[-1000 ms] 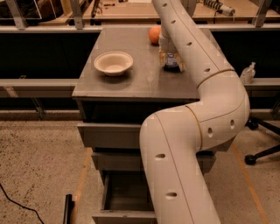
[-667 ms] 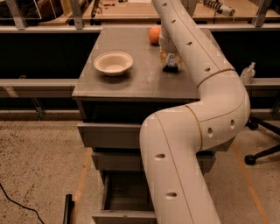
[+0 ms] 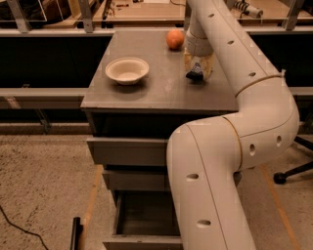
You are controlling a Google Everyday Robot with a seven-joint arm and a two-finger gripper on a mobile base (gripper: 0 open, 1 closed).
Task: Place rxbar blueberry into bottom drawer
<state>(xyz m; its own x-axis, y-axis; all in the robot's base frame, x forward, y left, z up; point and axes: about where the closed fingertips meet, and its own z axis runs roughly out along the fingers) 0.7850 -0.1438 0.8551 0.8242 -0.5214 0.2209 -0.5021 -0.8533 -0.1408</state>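
- The grey counter (image 3: pixel 161 93) fills the upper middle of the frame; its flat top is matte and plain.
- A white arm (image 3: pixel 215 161) rises from the bottom centre, bends at the right edge and runs back up over the counter's right side.
- The claw (image 3: pixel 198 71) points down at the counter's right part, its tip right at the surface.
- The rxbar blueberry (image 3: pixel 194 76) shows as a small dark shape at the claw's tip, on or just off the counter top. It looks to be in the claw, with the claw closed on it.
- A pale bowl (image 3: pixel 127 71) sits upright on the counter's left part, well apart from the claw.
- An orange fruit (image 3: pixel 175 39) sits near the far edge, just up and left of the claw.
- Below the top are two closed grey drawers (image 3: pixel 129 151). The bottom drawer (image 3: pixel 144 217) is pulled out, with a dark inside.
- The floor (image 3: pixel 44 180) is speckled, with a black cable (image 3: pixel 12 222) at lower left and a chair base (image 3: pixel 291 173) at the right.
- A wooden bench (image 3: pixel 142 12) runs across the top of the frame.
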